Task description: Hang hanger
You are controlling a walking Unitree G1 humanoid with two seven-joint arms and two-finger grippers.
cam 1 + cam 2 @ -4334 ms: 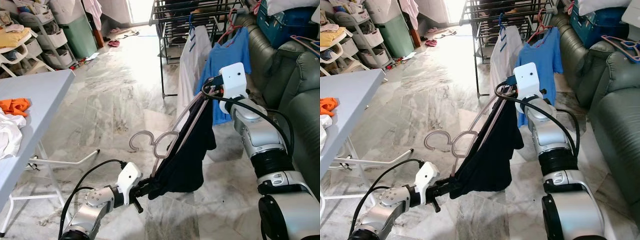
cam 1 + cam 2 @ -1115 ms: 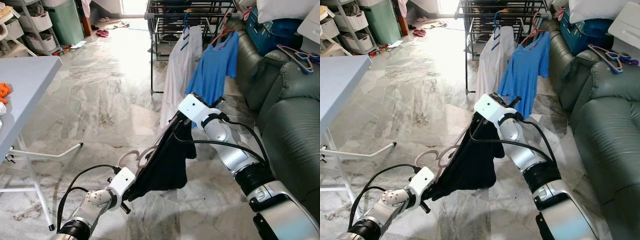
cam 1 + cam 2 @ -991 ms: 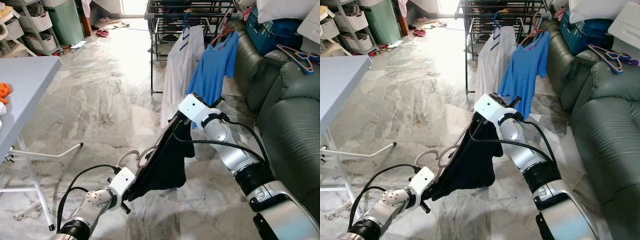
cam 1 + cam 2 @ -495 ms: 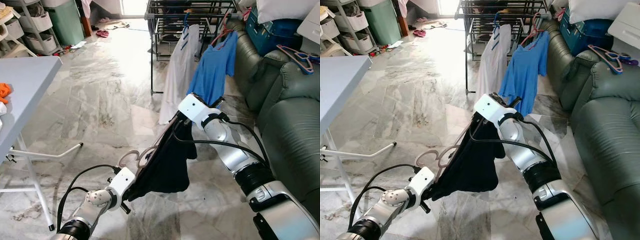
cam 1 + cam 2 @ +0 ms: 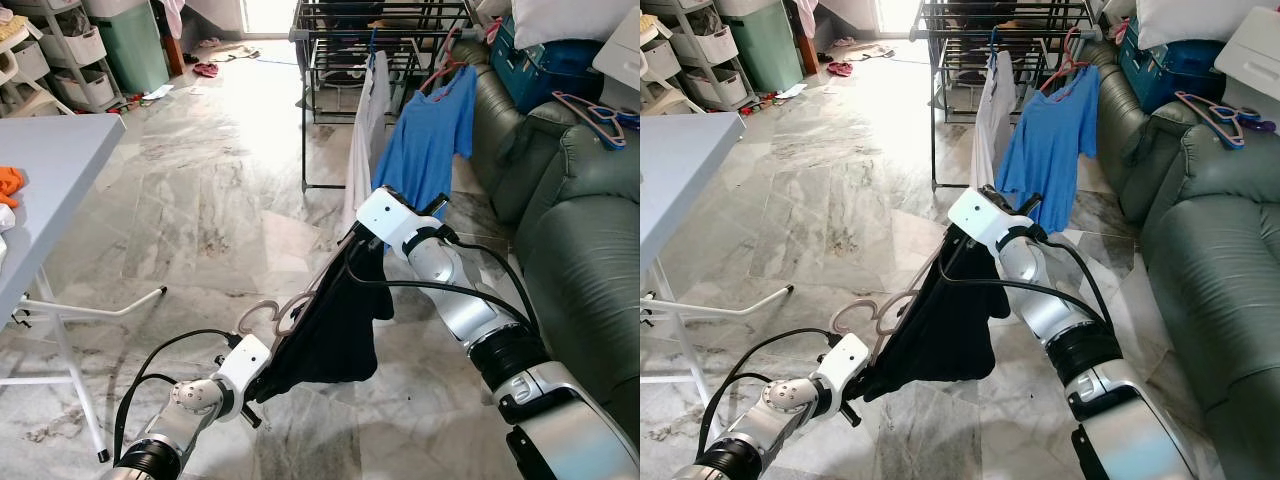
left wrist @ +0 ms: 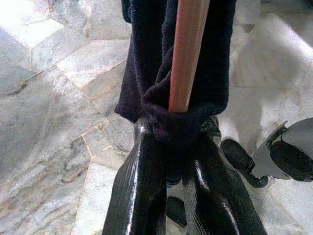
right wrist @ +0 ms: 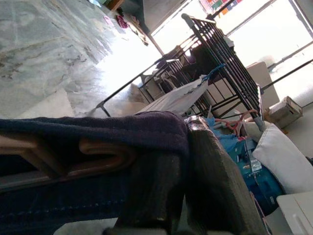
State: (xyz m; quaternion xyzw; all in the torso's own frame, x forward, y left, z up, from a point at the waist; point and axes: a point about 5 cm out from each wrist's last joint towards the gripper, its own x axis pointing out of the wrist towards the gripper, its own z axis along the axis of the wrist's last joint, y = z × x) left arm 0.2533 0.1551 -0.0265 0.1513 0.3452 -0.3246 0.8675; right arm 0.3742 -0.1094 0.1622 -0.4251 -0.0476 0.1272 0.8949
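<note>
A pinkish hanger (image 5: 268,312) carrying a dark navy garment (image 5: 335,330) slants low over the floor between my two grippers. My left gripper (image 5: 268,368) is shut on its lower end; in the left wrist view the black fingers (image 6: 142,186) pinch the bunched cloth around the hanger rod (image 6: 188,49). My right gripper (image 5: 358,238) is shut on the upper end, its finger (image 7: 215,186) pressed on the cloth-covered hanger (image 7: 98,152). The black drying rack (image 5: 330,35) stands beyond, ahead of the right gripper.
A white shirt (image 5: 365,130) and a blue shirt (image 5: 425,140) hang on the rack. A green sofa (image 5: 590,200) with loose hangers (image 5: 590,105) runs along the right. A grey table (image 5: 50,170) stands at the left, its leg (image 5: 100,305) across the marble floor.
The white shirt on the rack has swung and now looks narrower. Since the oldest frames the view has shifted and the rack is about as far away as before. Both grippers still hold the hanger.
</note>
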